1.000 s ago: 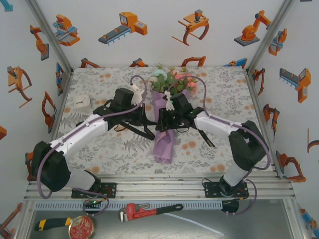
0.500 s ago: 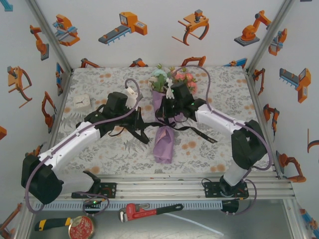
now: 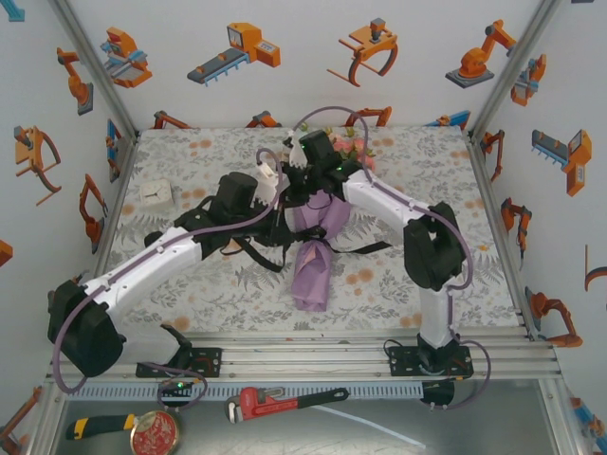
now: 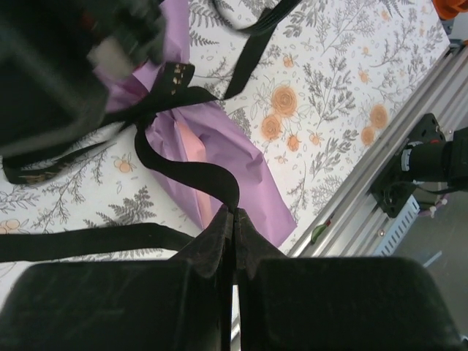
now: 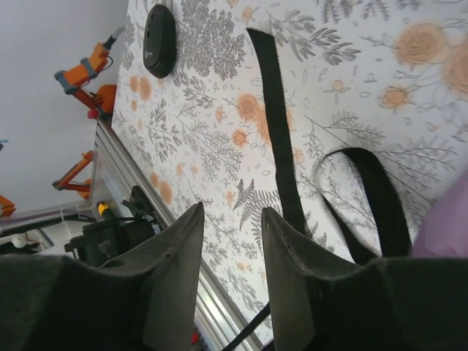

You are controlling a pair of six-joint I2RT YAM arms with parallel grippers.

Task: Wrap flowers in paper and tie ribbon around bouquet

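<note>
Between the left gripper (image 4: 234,216) fingers, clenched together, one strand of the ribbon (image 4: 186,168) is pinched; the black band curves up from the pinch to a crossing at the neck of the bouquet (image 3: 312,261).
Right gripper (image 5: 230,216): released, fingers apart, floral cloth visible through the gap, nothing between them. It hangs over the bouquet's far end, beside the flowers (image 3: 358,146), which are largely hidden by that wrist.
Paper (image 4: 252,164): lilac outside, pink lining showing at the fold. The cone's narrow end points toward the near rail (image 3: 313,353) and stops short of the cloth edge.
Loose ribbon tails lie flat on the table cover (image 3: 190,152), to the left and right of the cone.
Bare cloth extends right of the bouquet toward the side frame.
Small white square item (image 3: 155,192) sits near the left edge, well apart from the bouquet.
Dark oval object (image 5: 159,40) lies by the cloth edge in the right wrist view.
</note>
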